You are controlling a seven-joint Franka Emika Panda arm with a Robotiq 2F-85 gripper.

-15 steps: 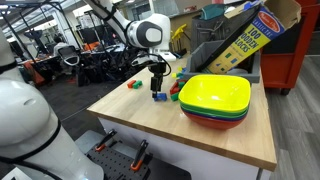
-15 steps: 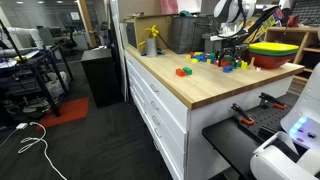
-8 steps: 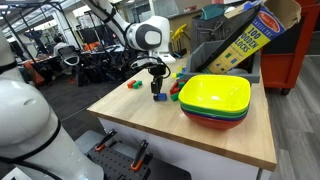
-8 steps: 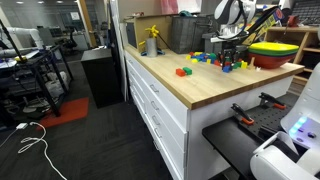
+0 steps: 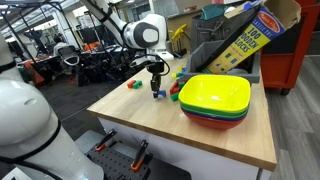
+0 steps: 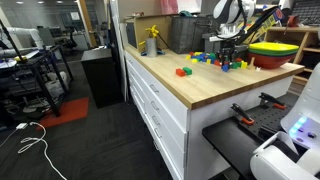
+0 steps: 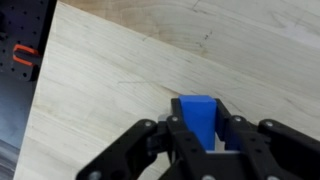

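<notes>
While the gripper pinches shut on the blue block, that block sits squarely between its fingers, directly below the wrist, low over the wooden tabletop.

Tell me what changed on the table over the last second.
The hand closed on the blue block; a second ago it stood over it with the jaws open. The wrist view now shows the block clamped between the fingers. The arm itself barely shifted. The stacked bowls and the loose blocks stayed where they were.
</notes>
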